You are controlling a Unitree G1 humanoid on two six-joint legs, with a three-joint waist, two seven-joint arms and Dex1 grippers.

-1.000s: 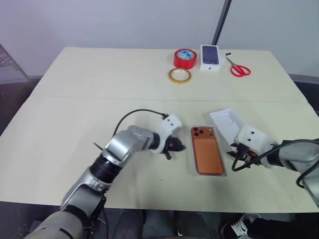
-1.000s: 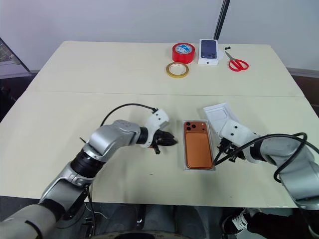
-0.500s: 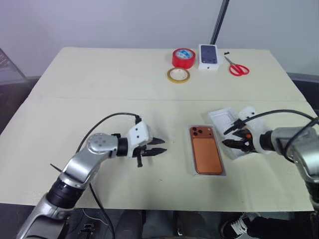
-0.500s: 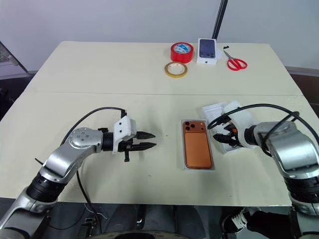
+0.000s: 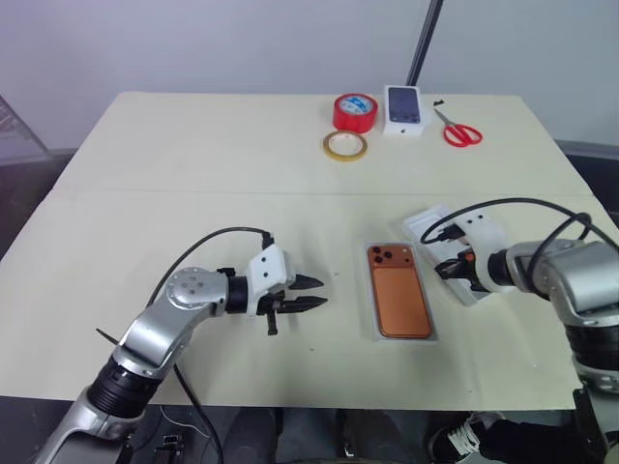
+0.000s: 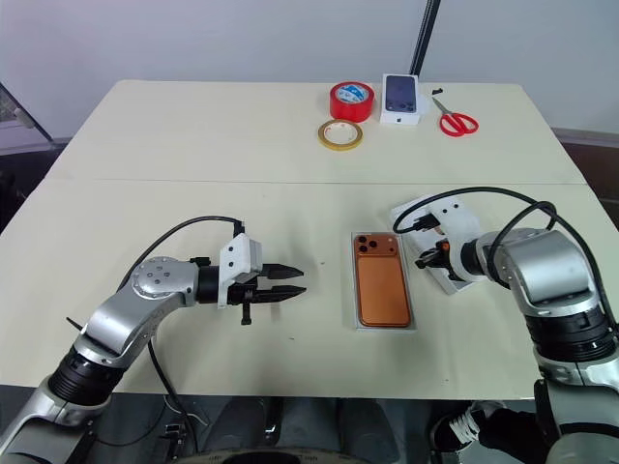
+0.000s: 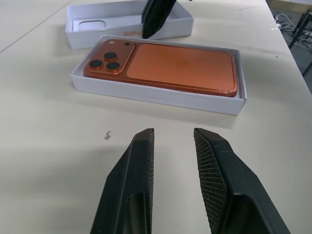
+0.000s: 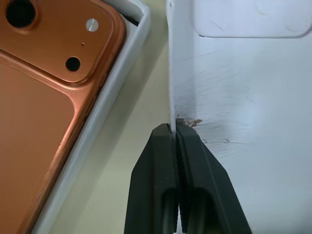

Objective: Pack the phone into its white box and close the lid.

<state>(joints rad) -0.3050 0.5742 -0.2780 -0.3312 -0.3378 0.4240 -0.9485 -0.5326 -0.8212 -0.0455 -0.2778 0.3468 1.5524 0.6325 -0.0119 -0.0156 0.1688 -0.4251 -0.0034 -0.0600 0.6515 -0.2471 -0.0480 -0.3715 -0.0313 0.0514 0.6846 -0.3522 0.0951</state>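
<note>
The phone [image 5: 399,290] lay camera-side up in the white box [image 5: 431,333] near the front middle of the surface [image 5: 193,164], so packing looked done and the closing remained. The lid [image 6: 408,211] sat just beside the box, on its right, open side up with a moulded insert [image 7: 92,24] inside it. The right claw [image 8: 174,134] was pinched shut on the lid's thin side wall nearest the box. Judged from its look, the lid is light, stiff cardboard, but a single wall gripped at one spot may flex or slip when the lid is lifted and turned over, so a hold near the middle of a long wall seems safest. The right forearm reached in from the right with the claw angled down onto that wall. The left claw [image 7: 173,151] hovered level left of the box, pointing toward it, slightly parted and holding nothing.
</note>
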